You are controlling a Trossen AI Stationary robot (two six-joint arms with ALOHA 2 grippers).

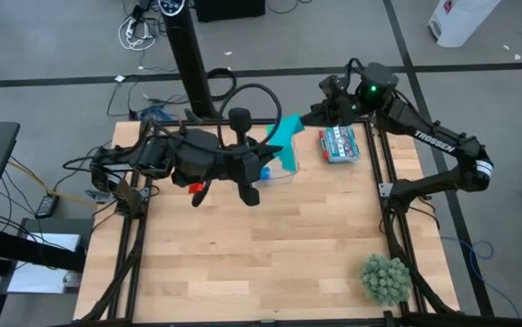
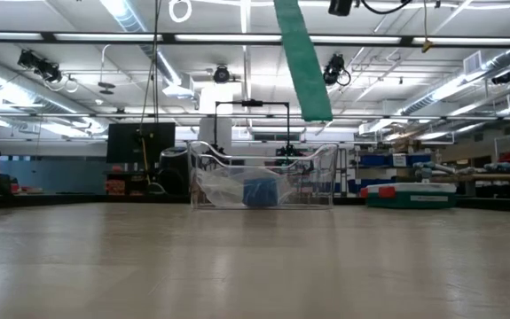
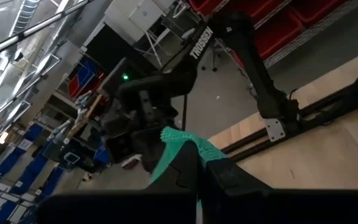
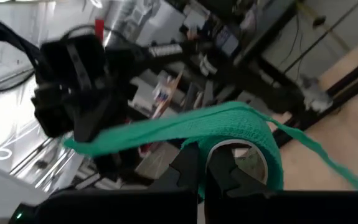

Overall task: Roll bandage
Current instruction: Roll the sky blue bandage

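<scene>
High view: bandage (image 1: pixel 283 136) strung in air between left hand (image 1: pixel 262 162) and right hand (image 1: pixel 313 116), both pinching it, above surface (image 1: pixel 270 245). Soft, light, limp; likely best gripped near ends, kept taut.

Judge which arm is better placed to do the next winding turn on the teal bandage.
Probably the right. The right gripper already has the bandage roll pinched in its fingers, wound round a white core. The left gripper only pinches the strip, so it looks suited to holding tension while the strip spans between them.
</scene>
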